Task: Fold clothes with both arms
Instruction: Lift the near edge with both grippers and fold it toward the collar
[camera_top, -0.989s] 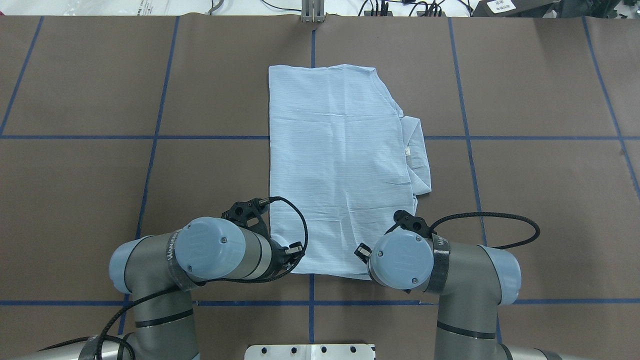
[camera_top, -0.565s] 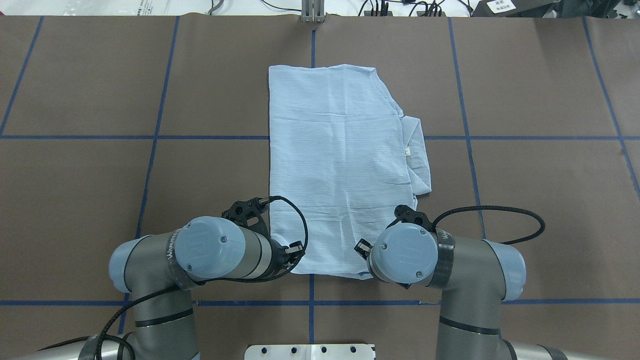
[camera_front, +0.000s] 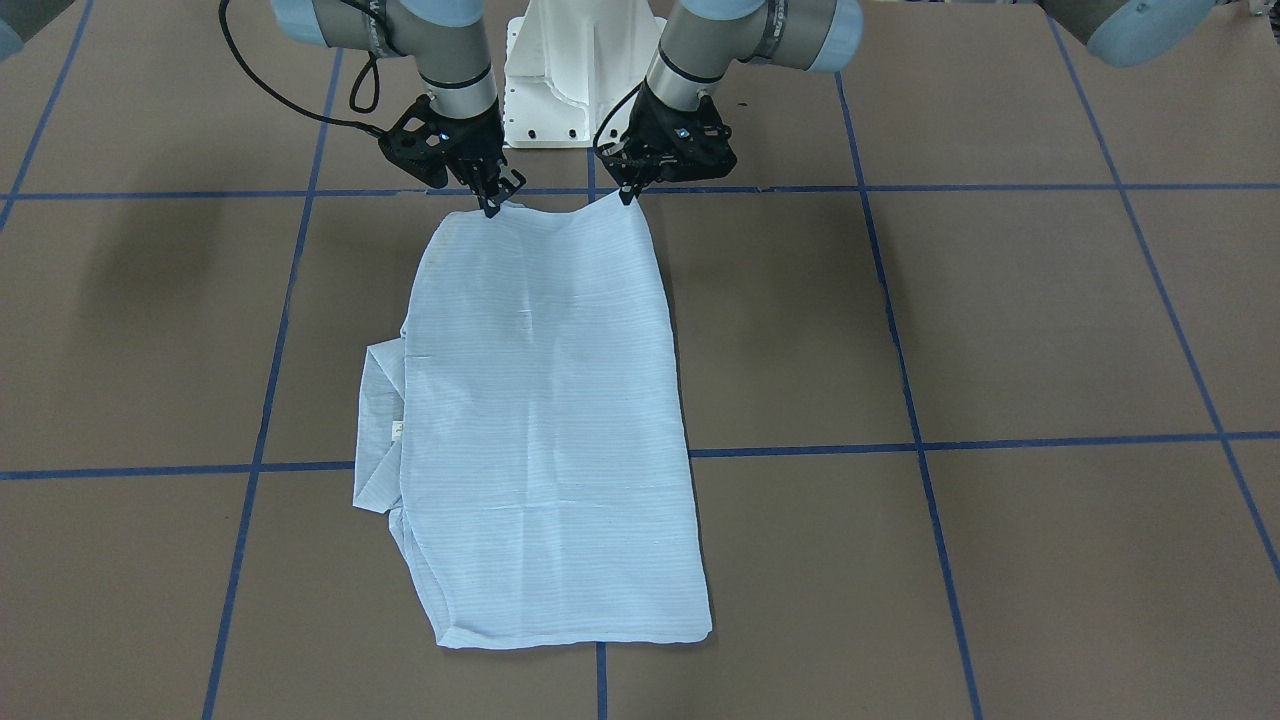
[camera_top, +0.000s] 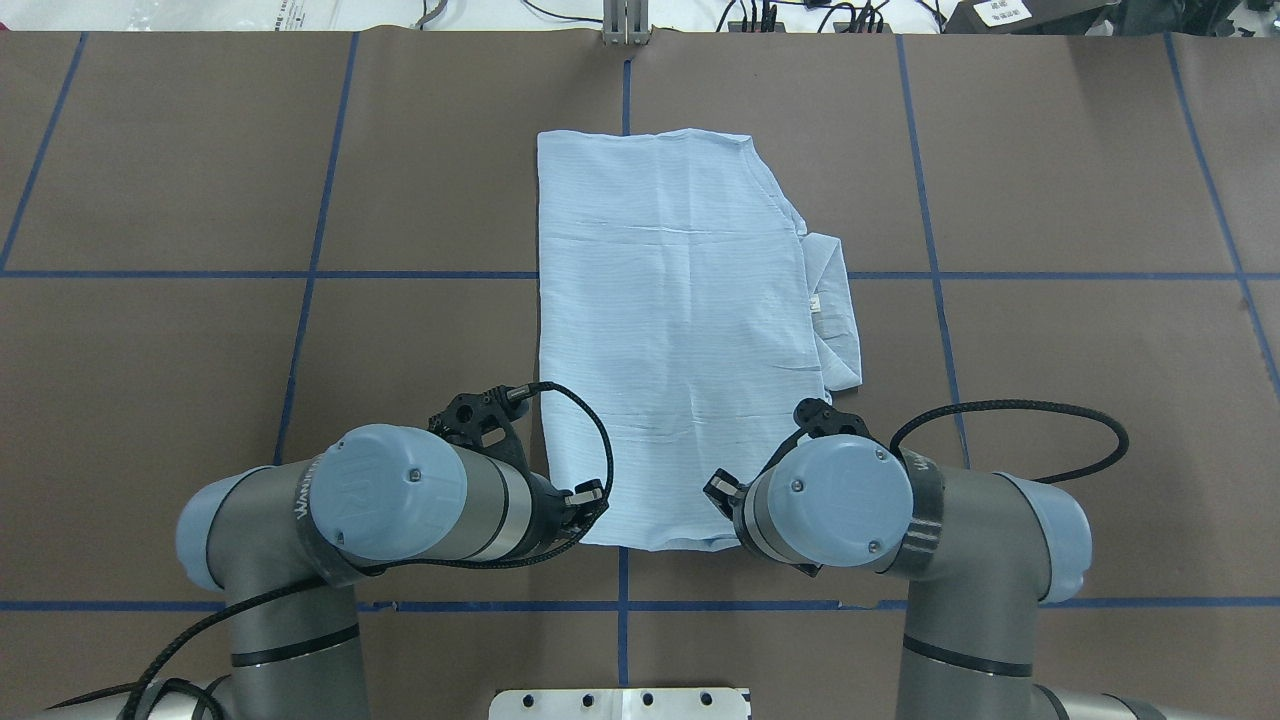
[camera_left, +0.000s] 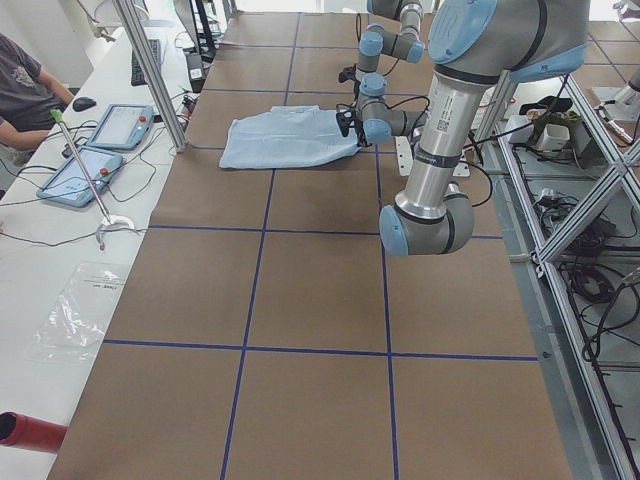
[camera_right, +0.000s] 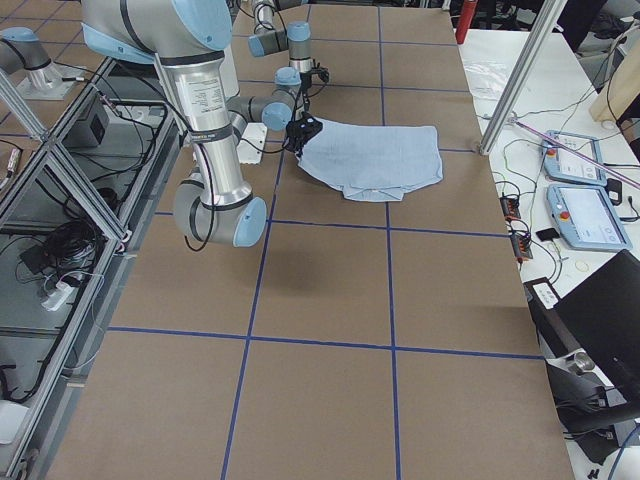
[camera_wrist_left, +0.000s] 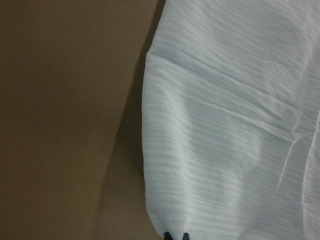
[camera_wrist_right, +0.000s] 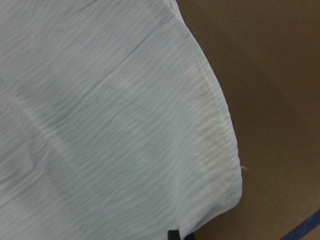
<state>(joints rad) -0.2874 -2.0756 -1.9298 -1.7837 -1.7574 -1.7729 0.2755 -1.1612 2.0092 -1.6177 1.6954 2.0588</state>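
Shirt (camera_top: 680, 340) first. Where is it?

— It lies on the brown table (camera_top: 1050, 400), in the middle. It is pale blue with thin stripes. It is folded into one long shape that runs away from the robot.

Does something stick out at the side?

— Yes, the collar (camera_top: 838, 325) pokes out on the robot's right side. A tiny label (camera_top: 815, 303) shows there.

Who has hold of it?

— Both tools. The left tool (camera_front: 628, 197) is pinched tight on the left corner of the edge nearest the robot. The right tool (camera_front: 491, 208) is pinched tight on the other corner of that edge. In each wrist view the black tips sit close together at the cloth's edge.

Are the corners up in the air?

— Just a little. Each one is pulled up into a small point. The rest of the cloth lies flat, with a few soft creases.

Where are the arms?

— The left arm (camera_top: 400, 500) and the right arm (camera_top: 850, 500) both bend down over that near edge, side by side. The white base (camera_front: 575, 90) stands between them.

What else is there?

— Blue lines (camera_top: 400, 275) cross the table and make big squares. At a side desk a person (camera_left: 22, 85) sits near two flat screens (camera_left: 122, 125).
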